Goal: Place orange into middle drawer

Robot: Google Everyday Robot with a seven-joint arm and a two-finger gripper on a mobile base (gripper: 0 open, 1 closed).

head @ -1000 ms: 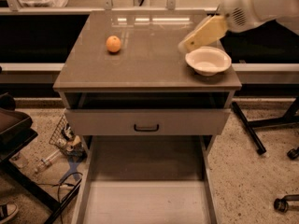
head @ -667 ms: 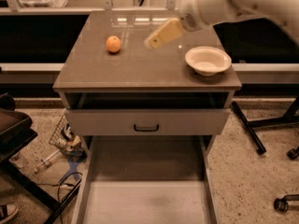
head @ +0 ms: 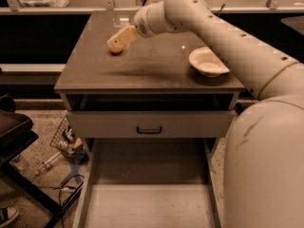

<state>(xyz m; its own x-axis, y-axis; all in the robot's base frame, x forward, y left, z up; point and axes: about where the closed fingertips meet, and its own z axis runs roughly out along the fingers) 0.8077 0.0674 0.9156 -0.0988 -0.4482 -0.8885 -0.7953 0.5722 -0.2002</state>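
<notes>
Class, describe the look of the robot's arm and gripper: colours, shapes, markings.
The arm is cream-white, thick and rounded, with rows of small dark dots and a thin tan band near its base. The gripper, at the orange, is a tan wedge.

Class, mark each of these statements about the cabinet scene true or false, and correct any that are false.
1. The orange lies on the cabinet top. True.
2. The gripper hangs over the white bowl. False: the gripper is at the orange, and the white bowl sits apart from it on the cabinet top.
3. The middle drawer is pulled out. True.
4. The orange lies inside the middle drawer. False: it is on the cabinet top, and no orange shows on the drawer's floor.
</notes>
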